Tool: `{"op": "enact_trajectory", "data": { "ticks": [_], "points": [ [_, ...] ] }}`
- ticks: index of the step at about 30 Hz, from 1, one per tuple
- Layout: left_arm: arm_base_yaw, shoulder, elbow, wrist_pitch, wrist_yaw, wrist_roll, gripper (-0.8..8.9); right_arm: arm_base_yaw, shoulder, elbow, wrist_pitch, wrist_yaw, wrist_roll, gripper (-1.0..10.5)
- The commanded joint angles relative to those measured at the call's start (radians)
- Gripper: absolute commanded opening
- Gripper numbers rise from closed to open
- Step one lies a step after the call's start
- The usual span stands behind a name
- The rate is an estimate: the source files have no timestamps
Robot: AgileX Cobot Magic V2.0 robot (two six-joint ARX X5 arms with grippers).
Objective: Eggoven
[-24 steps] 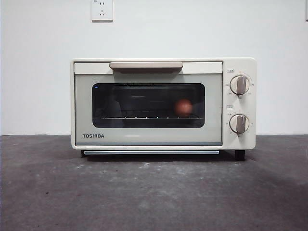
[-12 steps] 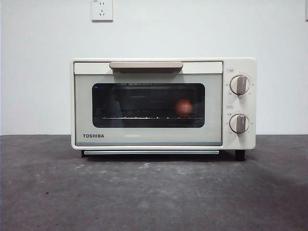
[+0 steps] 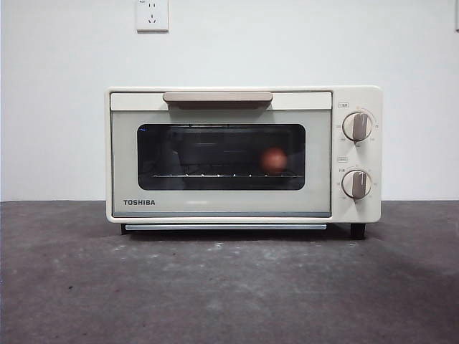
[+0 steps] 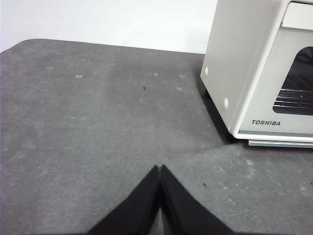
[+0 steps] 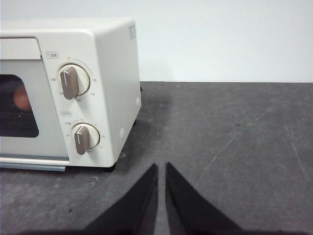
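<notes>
White wall runs behind everything, with a socket plate (image 3: 152, 14) high on it, and below that the dark grey table (image 3: 229, 287) stretches toward me, scuffed and speckled. Centred on it stands the cream toaster oven (image 3: 244, 154), its door closed, the tan handle (image 3: 217, 97) across the top of the door and TOSHIBA printed at the lower left corner of the door. Through the dark glass window (image 3: 221, 156) I can see the reddish-brown egg (image 3: 273, 160) resting on the wire rack inside, toward the right side of the chamber. Two knobs sit one above the other on the panel right of the door: the upper knob (image 3: 358, 126) and the lower knob (image 3: 356, 184), both with their tan grips standing roughly upright.

My left gripper (image 4: 160, 169) hangs low over bare table off the oven's left front corner, apart from it, its black jaws pressed together at the tips and holding nothing. My right gripper (image 5: 161, 166) sits off the oven's right front corner, near the knob panel but not touching it; its jaws are nearly together, only a thin slit between them, with nothing in it. Neither arm shows in the front view
</notes>
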Motion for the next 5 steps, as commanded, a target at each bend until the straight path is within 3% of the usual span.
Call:
{"op": "enact_trajectory", "data": {
  "ticks": [1, 5],
  "points": [
    [0.002, -0.002, -0.027, -0.006, 0.000, 0.000, 0.08, -0.001, -0.002, -0.003, 0.011, 0.003, 0.011, 0.0],
    [0.002, -0.002, -0.027, -0.006, 0.000, 0.000, 0.08, -0.001, -0.002, -0.003, 0.011, 0.003, 0.011, 0.0]
  ]
}}
